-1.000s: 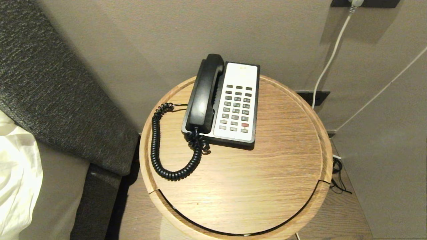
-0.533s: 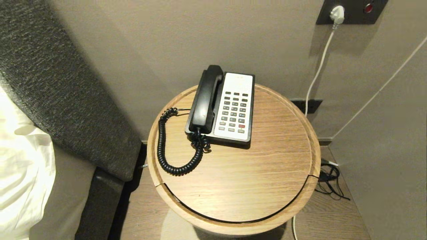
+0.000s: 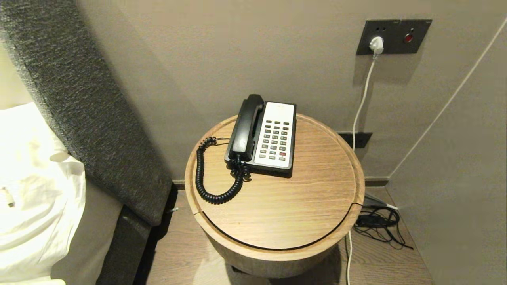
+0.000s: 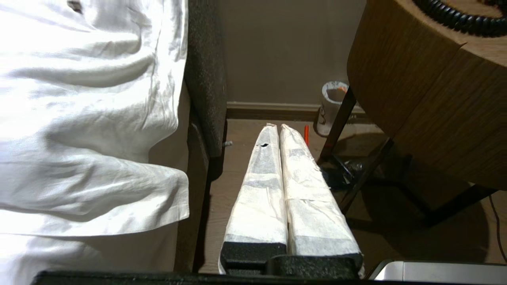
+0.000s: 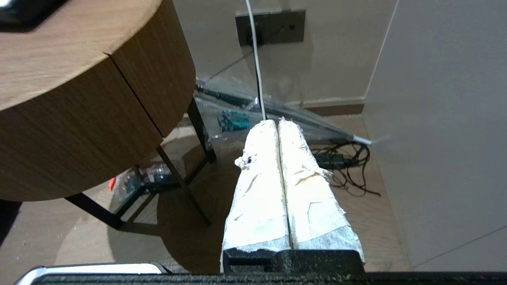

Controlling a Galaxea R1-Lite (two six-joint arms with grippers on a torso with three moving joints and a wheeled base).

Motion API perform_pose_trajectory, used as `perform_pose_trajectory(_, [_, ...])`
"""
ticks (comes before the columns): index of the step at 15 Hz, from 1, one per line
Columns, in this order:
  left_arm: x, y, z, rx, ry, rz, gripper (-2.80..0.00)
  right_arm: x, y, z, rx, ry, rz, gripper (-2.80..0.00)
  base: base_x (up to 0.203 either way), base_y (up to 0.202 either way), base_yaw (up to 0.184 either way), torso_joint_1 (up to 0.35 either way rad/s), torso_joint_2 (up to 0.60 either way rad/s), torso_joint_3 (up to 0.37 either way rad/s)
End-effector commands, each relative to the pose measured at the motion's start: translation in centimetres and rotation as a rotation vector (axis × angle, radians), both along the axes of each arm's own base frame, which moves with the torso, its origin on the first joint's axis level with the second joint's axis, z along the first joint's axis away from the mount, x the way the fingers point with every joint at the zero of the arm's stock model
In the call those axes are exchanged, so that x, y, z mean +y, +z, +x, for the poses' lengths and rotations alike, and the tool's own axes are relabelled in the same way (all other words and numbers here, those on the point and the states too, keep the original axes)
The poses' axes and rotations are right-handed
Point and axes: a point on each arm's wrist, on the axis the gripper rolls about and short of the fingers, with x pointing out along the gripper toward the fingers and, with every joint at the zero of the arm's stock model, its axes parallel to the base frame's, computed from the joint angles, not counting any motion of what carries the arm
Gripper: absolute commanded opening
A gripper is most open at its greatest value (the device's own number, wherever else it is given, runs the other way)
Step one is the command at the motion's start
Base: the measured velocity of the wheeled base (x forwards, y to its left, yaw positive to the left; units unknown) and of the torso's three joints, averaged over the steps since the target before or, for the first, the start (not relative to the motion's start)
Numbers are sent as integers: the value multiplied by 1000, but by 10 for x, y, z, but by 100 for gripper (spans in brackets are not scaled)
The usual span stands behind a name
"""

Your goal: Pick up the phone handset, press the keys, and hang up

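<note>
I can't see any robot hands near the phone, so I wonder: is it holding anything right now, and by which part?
Nothing is held. The left gripper and right gripper are shut on nothing, low beside the table; the phone handset lies on its base.

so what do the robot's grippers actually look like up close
Both look alike. The left gripper has two long, tapering fingers wrapped in white, wrinkled tape or cloth, set in a black speckled base. The right gripper has the same white wrapping, more frayed at its edges, on a matching black base.

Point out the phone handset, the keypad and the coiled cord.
phone handset (image 3: 244,126): head view, middle of its grip.
keypad (image 3: 274,140): head view, centre of the keys.
coiled cord (image 3: 199,174): head view, its left-hand run.
</note>
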Motion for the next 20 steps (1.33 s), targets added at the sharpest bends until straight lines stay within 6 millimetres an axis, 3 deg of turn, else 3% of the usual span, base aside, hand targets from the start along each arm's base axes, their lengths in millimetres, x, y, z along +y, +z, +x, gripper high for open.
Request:
perform_pose_trajectory(1, [0, 0, 0, 0, 0, 0, -280, 0, 0, 0, 0, 0, 0, -280, 0, 0, 0, 2, 6, 204])
perform_pose_trajectory(15, [0, 0, 0, 0, -1, -6, -280, 0, 0, 0, 0, 0, 1, -280, 0, 0, 0, 2, 3, 203])
perform_pose_trajectory(20, [0, 0, 0, 0, -1, -3, -280, 0, 0, 0, 2, 0, 1, -280, 0, 0, 0, 1, -1, 58])
